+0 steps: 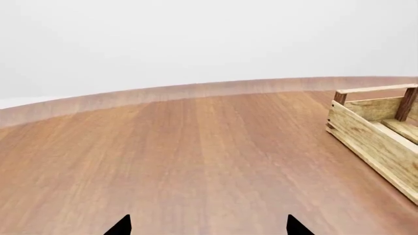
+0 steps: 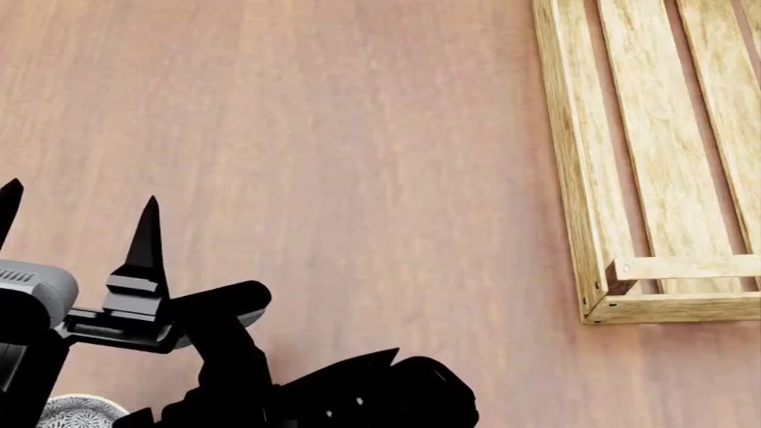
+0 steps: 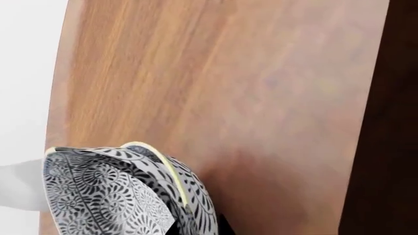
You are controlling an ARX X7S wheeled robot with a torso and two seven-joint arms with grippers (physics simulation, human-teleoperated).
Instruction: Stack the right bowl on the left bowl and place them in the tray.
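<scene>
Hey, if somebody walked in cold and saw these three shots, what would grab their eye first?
Probably the black-and-white patterned bowls with a yellow rim, filling the near corner of the right wrist view, tilted over the wooden table. Next, the light-wood tray at the right of the head view, its slats bare. Then the left gripper, black fingers apart over open tabletop at the lower left.

A wide stretch of bare wooden table (image 2: 356,160) lies open between the left gripper (image 2: 77,209) and the tray (image 2: 571,178), with room for a gripper to pass. The tray's low plank wall and corner post (image 1: 408,103) stand as the only barrier on that side. In the right wrist view, 2 nested patterned bowls sit close before the camera, near the table's edge, blocking that corner.
</scene>
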